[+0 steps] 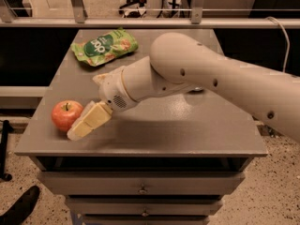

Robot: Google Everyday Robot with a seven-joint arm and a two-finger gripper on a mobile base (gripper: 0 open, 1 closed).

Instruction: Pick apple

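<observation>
The apple (66, 115) is red-orange with a short dark stem and sits near the front left corner of the grey table (187, 125). My gripper (84, 124) reaches in from the right, low over the table. Its cream fingertips are right beside the apple's right side, touching or almost touching it. The arm (197, 74) crosses the table's middle.
A green snack bag (104, 46) lies at the back left of the table. A silver can is mostly hidden behind the arm. The table has drawers below its front edge. A rail runs behind the table.
</observation>
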